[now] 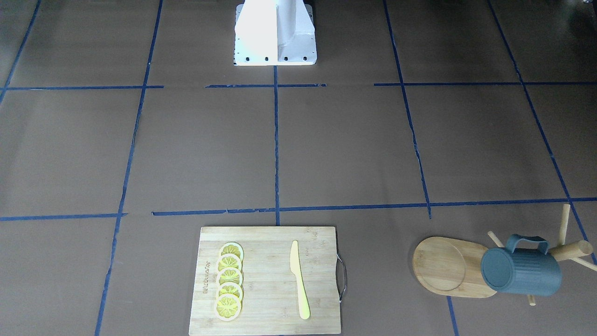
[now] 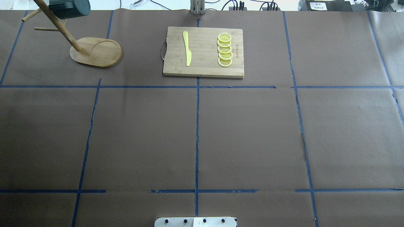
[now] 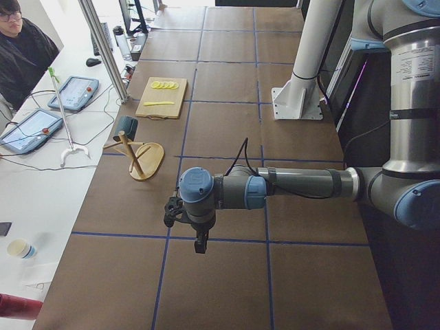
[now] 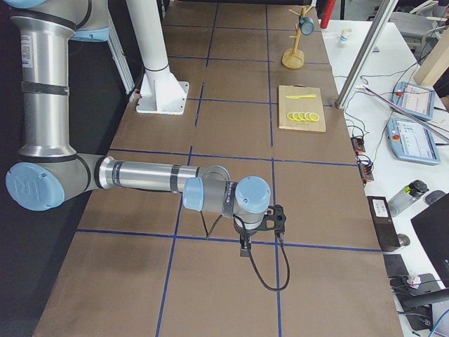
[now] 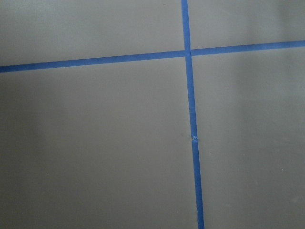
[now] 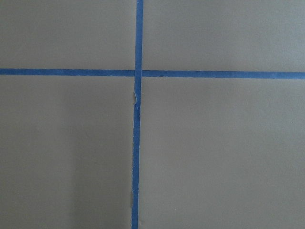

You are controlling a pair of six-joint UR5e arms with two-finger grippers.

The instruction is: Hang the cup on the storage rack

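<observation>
While both arms hover low over the brown paper-covered table (image 2: 246, 135) with its grid of blue tape lines (image 2: 197, 132), the cup (image 1: 520, 270) hangs high on the storage rack (image 1: 443, 266), clear of the tabletop. We see a dark teal cylinder with fine ribbing down its wall, a flat round bottom turned sideways, and a loop handle (image 1: 527, 241) close to the thick post (image 1: 571, 250). Which thin peg carries the loop we cannot tell. The rack is pale bamboo with an oval base and a shallow round recess. Well apart from it lies a rectangular bamboo cutting board (image 1: 266, 298) with a metal handle, bearing a row of overlapping lemon slices (image 1: 229, 275) and a smooth yellow knife (image 1: 298, 280). The left gripper (image 3: 201, 246) and the right gripper (image 4: 243, 251) point down at bare paper (each shows only in a side view), so we cannot tell whether their fingers are parted or closed.
</observation>
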